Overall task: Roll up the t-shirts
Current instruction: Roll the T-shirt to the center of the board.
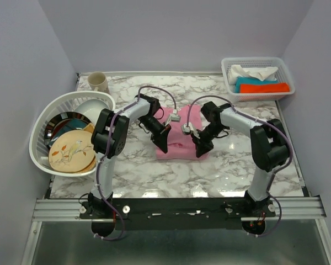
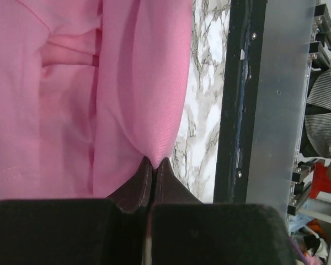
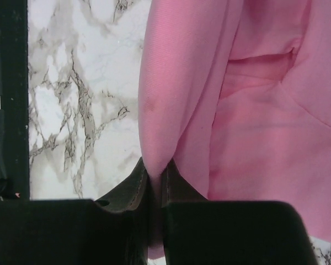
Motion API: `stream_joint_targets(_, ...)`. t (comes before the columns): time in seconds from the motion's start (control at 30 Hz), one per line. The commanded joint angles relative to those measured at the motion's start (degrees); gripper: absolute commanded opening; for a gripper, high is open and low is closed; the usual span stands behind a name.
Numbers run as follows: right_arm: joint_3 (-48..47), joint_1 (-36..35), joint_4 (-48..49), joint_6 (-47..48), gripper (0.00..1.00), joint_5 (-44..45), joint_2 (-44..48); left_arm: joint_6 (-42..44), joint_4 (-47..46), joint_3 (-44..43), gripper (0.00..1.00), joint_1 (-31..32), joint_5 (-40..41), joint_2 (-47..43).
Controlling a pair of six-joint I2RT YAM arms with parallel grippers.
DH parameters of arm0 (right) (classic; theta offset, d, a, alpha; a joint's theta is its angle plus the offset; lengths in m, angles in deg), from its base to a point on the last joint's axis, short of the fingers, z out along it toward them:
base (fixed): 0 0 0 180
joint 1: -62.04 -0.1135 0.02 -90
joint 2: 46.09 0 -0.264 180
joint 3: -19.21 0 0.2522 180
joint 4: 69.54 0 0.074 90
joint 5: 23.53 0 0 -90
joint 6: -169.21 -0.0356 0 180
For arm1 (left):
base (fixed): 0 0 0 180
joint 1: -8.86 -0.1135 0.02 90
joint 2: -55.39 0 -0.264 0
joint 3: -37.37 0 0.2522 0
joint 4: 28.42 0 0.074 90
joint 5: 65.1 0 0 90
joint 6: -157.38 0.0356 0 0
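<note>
Both arms are on the pink t-shirt mid-table, with the left gripper and right gripper each clamped on its near edge (fabric pinched tight in both wrist views). The cloth stretches far from the fingers, so the roll should run that way. The dish rack on the left and the basket far right stand well apart.

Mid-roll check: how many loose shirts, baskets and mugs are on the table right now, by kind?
Pink t-shirt: 1
Baskets: 2 (dish basket at left, cloth basket at far right)
Mug: 1
Total: 4
</note>
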Motion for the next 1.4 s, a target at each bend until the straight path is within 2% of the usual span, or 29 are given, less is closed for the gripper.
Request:
stream_joint_targets(0.0,-8.61,2.03,-17.16,3.21,0.13,-3.14,-8.73,-0.93,9.30,-3.66,0.00,-1.61,-0.67,3.58)
stream_joint_targets(0.4,-21.80,4.05,-26.57,5.76,0.16,-0.77,-22.81,-7.50,2.81,-5.78,0.01,-5.04,2.58,8.77)
stream_joint_targets(0.6,-29.18,4.14,-30.17,3.74,0.19,0.99,-30.10,-11.82,-1.85,-6.21,0.08,-6.45,4.78,10.70)
stream_joint_targets(0.73,-31.12,4.23,-30.18,0.58,0.21,1.08,-31.52,-15.59,-5.71,-5.95,0.16,-7.24,6.01,10.80)
stream_joint_targets(0.87,-31.39,4.23,-30.18,-1.18,0.22,1.43,-32.40,-24.10,-17.29,-2.01,0.25,-8.03,9.43,4.40)
stream_joint_targets(1.07,-35.07,4.23,-30.18,-7.94,0.22,1.87,-35.64,-29.04,-29.43,3.79,0.36,-8.20,16.54,-8.16)
stream_joint_targets(1.23,-35.96,4.23,-30.17,-9.88,0.24,1.78,-36.36,-27.66,-36.39,12.49,0.44,-5.84,21.56,-19.07)
stream_joint_targets(1.3,-36.31,4.23,-30.18,-10.15,0.24,1.87,-36.62,-26.07,-40.25,19.08,0.46,-3.65,26.54,-25.57)
stream_joint_targets(1.33,-36.31,4.23,-30.18,-10.24,0.24,1.70,-36.62,-25.28,-41.66,21.71,0.52,-2.33,28.05,-27.86)
stream_joint_targets(1.37,-36.39,4.23,-30.18,-10.24,0.24,1.52,-36.62,-23.01,-45.59,27.57,0.54,0.82,29.55,-32.84)
